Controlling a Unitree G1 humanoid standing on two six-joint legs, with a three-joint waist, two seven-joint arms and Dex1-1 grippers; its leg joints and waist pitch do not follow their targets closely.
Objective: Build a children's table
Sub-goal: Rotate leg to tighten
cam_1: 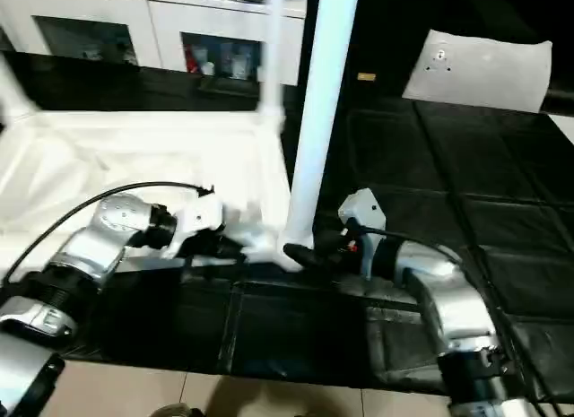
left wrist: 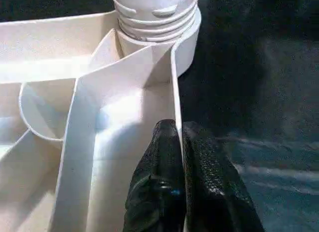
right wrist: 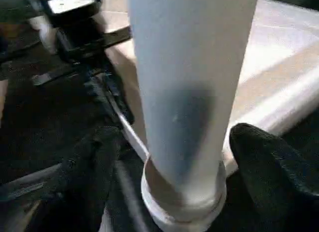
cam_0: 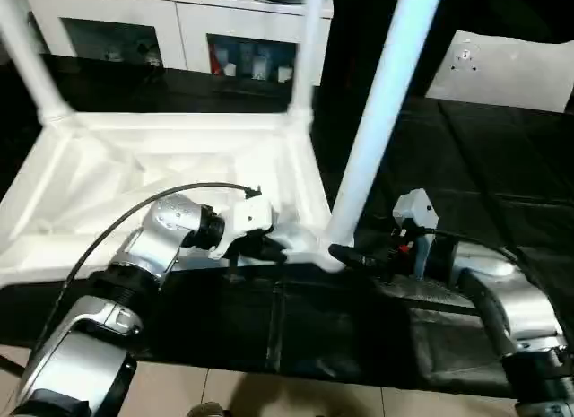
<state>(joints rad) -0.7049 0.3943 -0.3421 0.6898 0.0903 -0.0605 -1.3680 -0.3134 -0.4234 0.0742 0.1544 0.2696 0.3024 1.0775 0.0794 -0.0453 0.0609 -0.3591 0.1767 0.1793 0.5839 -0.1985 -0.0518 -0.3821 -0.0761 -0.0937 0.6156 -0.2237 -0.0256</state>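
A white plastic tabletop (cam_0: 170, 157) lies upside down on a black, square-panelled floor mat (cam_0: 484, 157), its ribbed underside facing up: thin moulded walls cross the shallow tray and run into round sockets at the corners. Three tapered white tube legs stand in those sockets, one at the far left (cam_0: 27, 58), one at the far right (cam_0: 305, 54) and the nearest, tallest-looking leg (cam_0: 381, 103) at the near right corner, leaning slightly to the right as it rises. The left wrist view shows this leg's ridged, threaded base (left wrist: 155, 15) seated in its corner socket.

The left gripper (cam_0: 269, 247) reaches in from the left onto the tabletop's near right rim. Its two black, finely textured fingers (left wrist: 159, 187) are pressed together with the thin near side wall (left wrist: 175, 92) of the tabletop pinched between them, just left of the corner socket.

The right gripper (cam_0: 345, 254) comes in from the right at floor level. Its black fingers (right wrist: 271, 162) are spread wide, one on each side of the near right leg low on its smooth tube, with visible gaps to the plastic on both sides.

Behind the mat stands a white cabinet (cam_0: 179, 27) with glass doors, and a flat white sheet (cam_0: 507, 67) with a small hole lies at the far right.
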